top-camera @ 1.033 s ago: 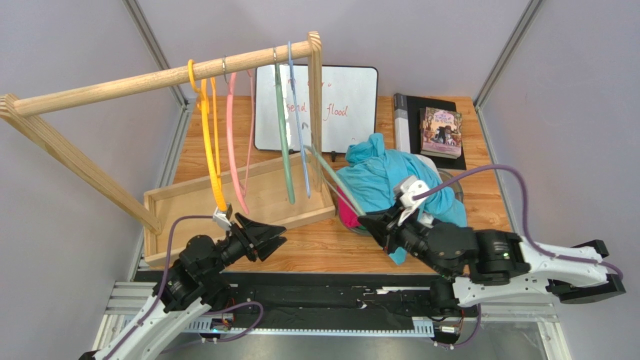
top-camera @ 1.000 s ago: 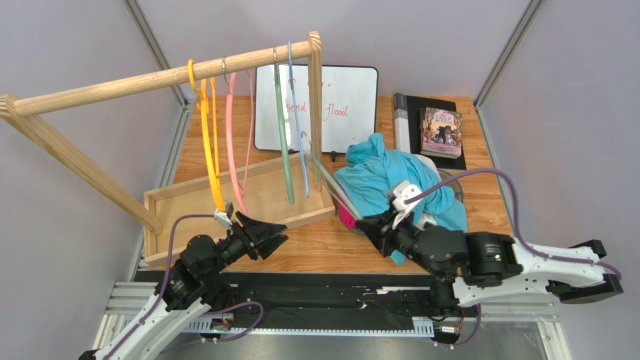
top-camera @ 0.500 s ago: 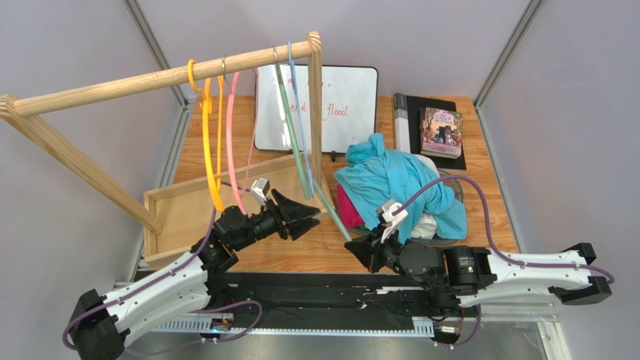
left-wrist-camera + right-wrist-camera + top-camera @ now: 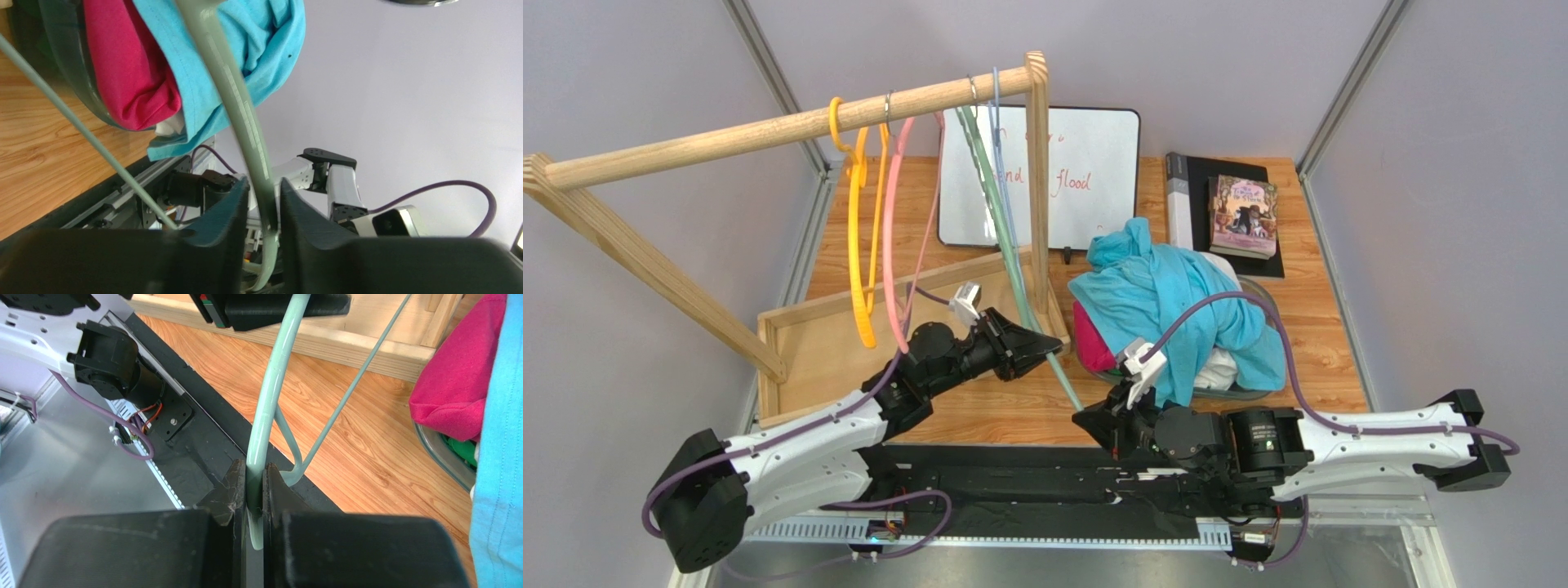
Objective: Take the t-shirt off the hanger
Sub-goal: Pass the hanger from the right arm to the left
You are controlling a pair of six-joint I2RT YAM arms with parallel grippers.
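From where I stand the job looks all but done. The turquoise t-shirt [image 4: 1161, 294] lies in a loose heap over a bowl [image 4: 439, 454] toward the right edge of the surface [image 4: 1320, 337], with a pink garment [image 4: 1090, 341] bunched under it. The pale green hanger [image 4: 270, 398] is held bare between both hands, off the wooden rail [image 4: 768, 129]. In the overhead view no cloth sits on it. In the left wrist view the top of its arm crosses in front of the turquoise fabric, so I cannot rule out a last snag there.

The left hand [image 4: 1032, 346] is pinching the hanger's thick arm partway down. The right hand [image 4: 1090, 423] is pressed tight on the lower bend of the same hanger, just past the near edge. What seems left is putting the hanger back on the rail beside the yellow hanger [image 4: 852, 245] and the pink hanger [image 4: 886, 245].

The hanger is smooth, slightly glossy plastic. It has a rounded, flattened arm and a much thinner straight crossbar meeting it at a curved corner. The shirt is soft matte knit, folding in deep limp creases, with a stitched hem showing. The rail is pale, round, unfinished-looking timber, and the surface is warm, grained wood planking.
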